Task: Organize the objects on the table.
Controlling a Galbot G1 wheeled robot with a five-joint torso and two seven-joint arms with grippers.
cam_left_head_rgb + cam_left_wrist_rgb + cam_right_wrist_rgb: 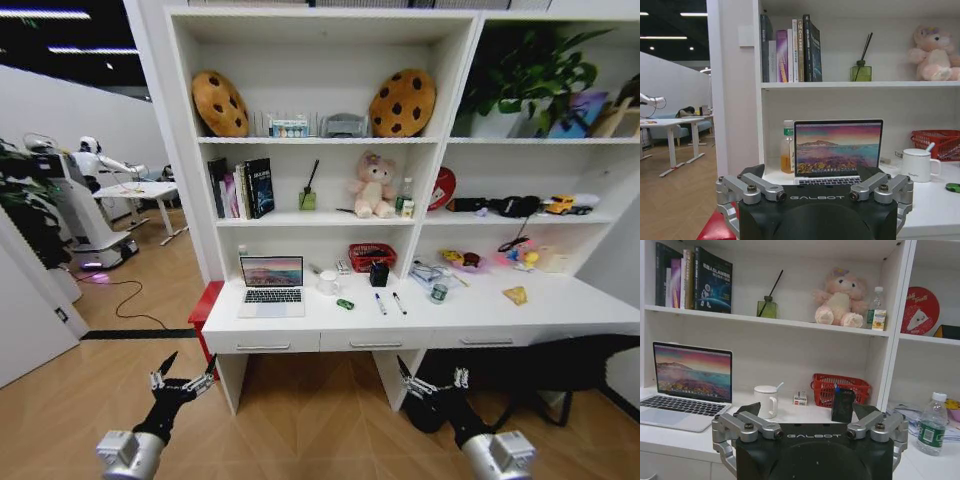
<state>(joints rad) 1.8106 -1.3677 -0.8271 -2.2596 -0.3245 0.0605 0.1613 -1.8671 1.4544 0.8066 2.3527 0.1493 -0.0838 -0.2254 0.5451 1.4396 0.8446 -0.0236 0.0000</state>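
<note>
The white table (560, 312) carries an open silver laptop (271, 285) on its left part. Right of the laptop lie a tiny green toy car (345, 304), two dark pens (380, 303) and a white-capped bottle (439, 292). Both grippers hang above table height over the wooden floor, well short of the desk front. My left gripper (190, 367) is open and holds nothing, and so is my right gripper (432, 380). In the left wrist view the laptop (837, 152) stands straight ahead of the spread fingers (756, 171). In the right wrist view the bottle (931, 422) stands off to one side.
A white mug (328, 283), a black holder (379, 274) and a red basket (371, 256) stand at the desk's back. A red stool (205, 310) is by the left end, and a dark chair (545, 370) is under the right part. Another robot (75, 205) stands far left.
</note>
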